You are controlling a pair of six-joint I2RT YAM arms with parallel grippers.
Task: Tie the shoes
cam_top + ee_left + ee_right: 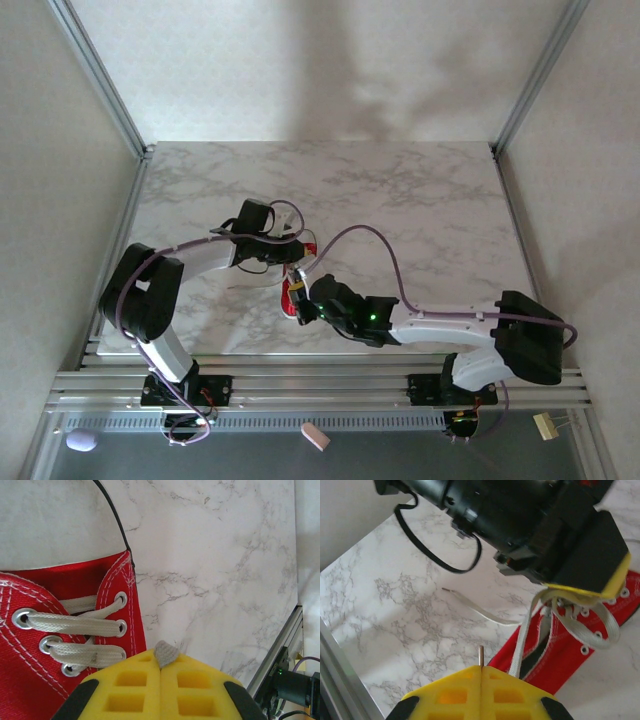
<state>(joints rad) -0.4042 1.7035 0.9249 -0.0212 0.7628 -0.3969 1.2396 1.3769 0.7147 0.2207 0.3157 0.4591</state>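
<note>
The shoe (30,680) is matt red cloth with woven laces (75,624) and shiny metal eyelets (21,617). The table (215,555) looks like smooth marble; the left gripper (160,664) is matt yellow plastic.

Sneaker (30,685) red, white stitch lines, shiny silver eyelets (22,617). Laces (75,624) pale grey-white. Surface (225,555) white, grey marble veins. Left end effector (161,664) yellow, black corners. Right end effector (481,669) same. Cable (372,231) purple. Frame rails (320,385) silver-grey.
</note>
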